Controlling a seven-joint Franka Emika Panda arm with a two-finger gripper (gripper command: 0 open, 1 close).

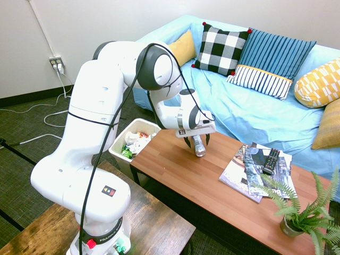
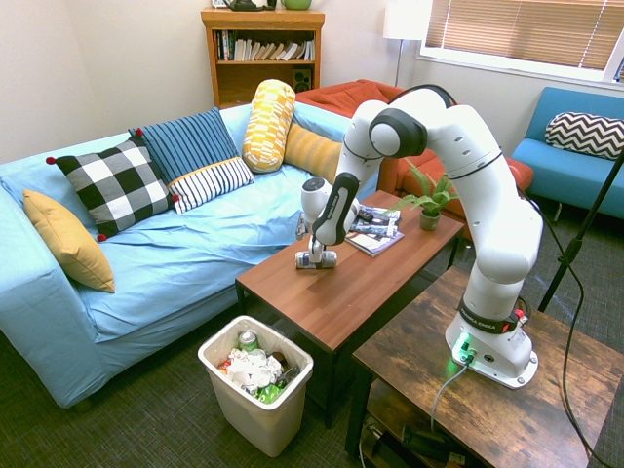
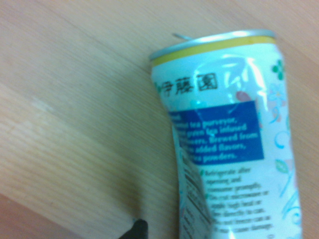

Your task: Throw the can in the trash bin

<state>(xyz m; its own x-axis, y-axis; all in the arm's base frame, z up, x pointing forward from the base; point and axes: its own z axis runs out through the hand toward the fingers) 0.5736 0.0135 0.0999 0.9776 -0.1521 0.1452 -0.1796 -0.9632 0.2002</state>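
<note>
Bin (image 1: 124, 164) first, off on the left, down on the floor (image 1: 32, 127) and just beyond one end of the counter (image 1: 175, 172), white paper and coloured scraps showing inside. Move right and here's the action! The tool (image 1: 197, 141) is low over that same end of the counter, fingers spread wide, one to each side of the can (image 1: 200, 149). And the can? Lying on its side on the counter, its wall badly dented in the wrist view, no sign of a grip on it. So this looks like the pick-up step, lined up and waiting on the squeeze; the throw is all to come. The next move calls for closing firmly around the can, then a clean lift off the counter and a swing out past its end, over the bin, before letting go. Watch that dent, it could let the can roll or slip! Further right along the counter, magazines (image 1: 239, 175) with a remote (image 1: 271, 161) on top, then a plant (image 1: 291, 226) at the opposite end.
</note>
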